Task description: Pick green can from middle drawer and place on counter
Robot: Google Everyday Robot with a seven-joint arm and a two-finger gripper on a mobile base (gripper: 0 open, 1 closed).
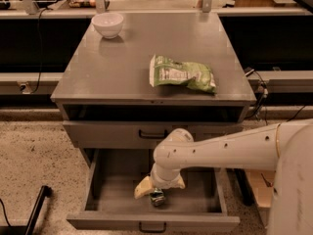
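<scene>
The middle drawer (98,180) is pulled open at the bottom of the cabinet. The green can (157,198) lies on the drawer floor near the middle front, with only a small dark green and silver part showing. My gripper (159,189) is down inside the drawer, directly over the can and against it. The white arm reaches in from the right and hides part of the drawer. The counter (127,58) is the grey metal top above, with no can on it.
A green-and-white snack bag (182,74) lies on the counter's right front. A white bowl (107,23) stands at its back left. A closed handled drawer front (107,131) sits above the open drawer. A black pole (36,209) leans at the lower left.
</scene>
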